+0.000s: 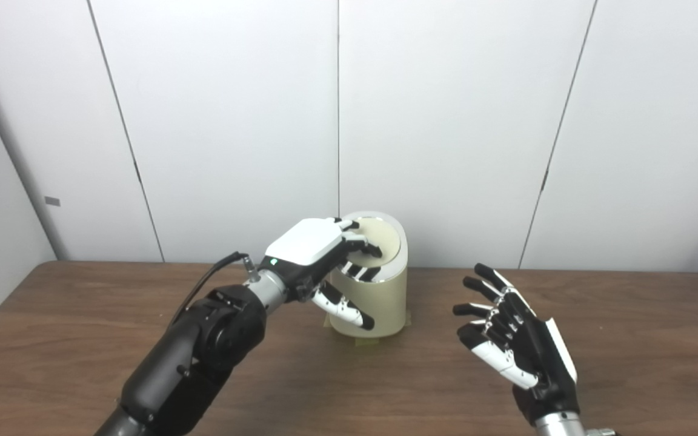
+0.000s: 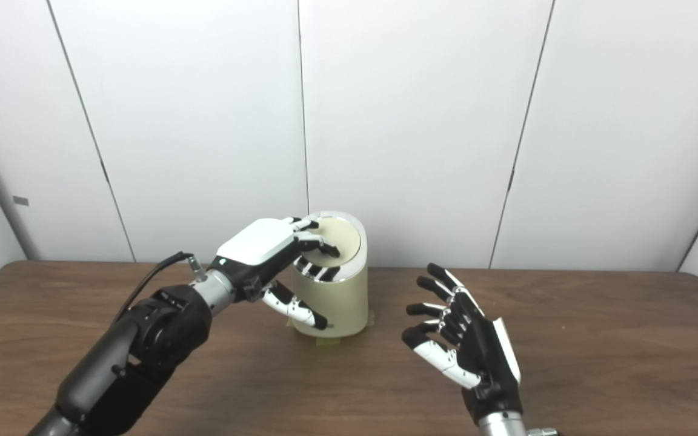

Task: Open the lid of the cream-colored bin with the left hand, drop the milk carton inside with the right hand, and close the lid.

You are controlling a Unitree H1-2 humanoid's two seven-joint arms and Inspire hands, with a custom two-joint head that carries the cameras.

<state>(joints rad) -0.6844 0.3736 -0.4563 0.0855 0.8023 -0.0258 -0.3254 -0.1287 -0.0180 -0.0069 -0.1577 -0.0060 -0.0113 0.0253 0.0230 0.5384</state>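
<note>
The left hand (image 1: pixel 319 254) lies over the near-left part of the lid (image 1: pixel 379 239), so that part of the lid and the bin's (image 1: pixel 379 303) rim beneath the fingers (image 1: pixel 364 245) are covered. Whether the lid is fully seated under them cannot be told. The bin's inside is hidden. Below the left hand, its thumb (image 1: pixel 349 312) crosses the bin's front wall. The right hand (image 2: pixel 464 345) shows its wrist cut off by the bottom edge in both views; the left arm is cut there too.

Two side-by-side head cameras look down, sharing the table (image 1: pixel 349 387).
</note>
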